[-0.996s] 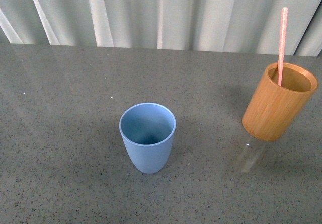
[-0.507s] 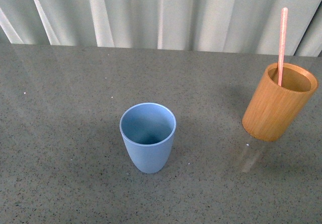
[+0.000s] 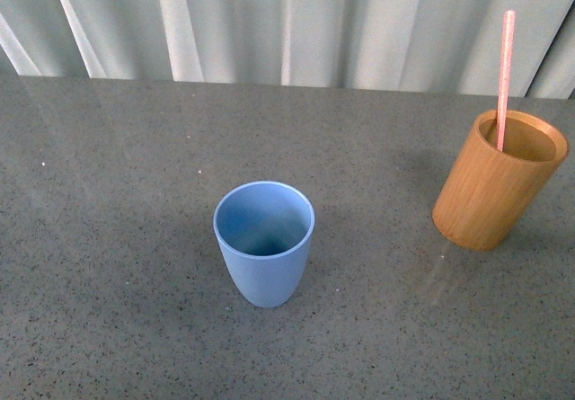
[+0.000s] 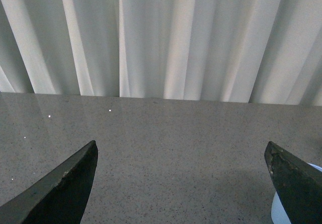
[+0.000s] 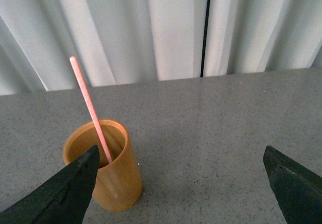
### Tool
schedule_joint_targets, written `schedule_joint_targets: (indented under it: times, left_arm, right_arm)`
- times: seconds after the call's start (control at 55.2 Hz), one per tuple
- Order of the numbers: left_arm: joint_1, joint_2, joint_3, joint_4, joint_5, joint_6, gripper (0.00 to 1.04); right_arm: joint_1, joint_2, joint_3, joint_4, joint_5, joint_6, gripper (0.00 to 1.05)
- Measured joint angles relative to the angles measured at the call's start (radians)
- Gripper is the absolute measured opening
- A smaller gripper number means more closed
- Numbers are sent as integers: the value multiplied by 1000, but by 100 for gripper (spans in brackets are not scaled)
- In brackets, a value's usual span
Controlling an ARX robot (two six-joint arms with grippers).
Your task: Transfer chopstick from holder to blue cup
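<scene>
**Front view.** The chopstick (image 3: 505, 76), a thin plain pink rod, stands near-upright inside the holder (image 3: 494, 189), a smooth bamboo cylinder. The matte, tapering blue cup (image 3: 264, 247) stands well apart, to the robot's left of the holder. No arm shows.

**Left wrist view.** The left gripper (image 4: 180, 147) gapes wide and empty.

**Right wrist view.** The right gripper (image 5: 181, 149), equally wide and empty, has the holder ahead, off toward one finger. The right arm is judged the nearer.

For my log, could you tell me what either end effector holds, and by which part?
Nothing: the left end effector and right end effector are open and empty; the chopstick stands in the holder.
</scene>
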Motion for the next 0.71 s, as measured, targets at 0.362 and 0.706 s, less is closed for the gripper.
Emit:
schedule_joint_targets:
  times: [0.362,0.706]
  left_arm:
    - [0,0,0,0,0,0,98]
    - [0,0,0,0,0,0,98]
  right_arm:
    - [87,389,179,142,-52,-32,95]
    - [140,542,332,139,-18,-92,95]
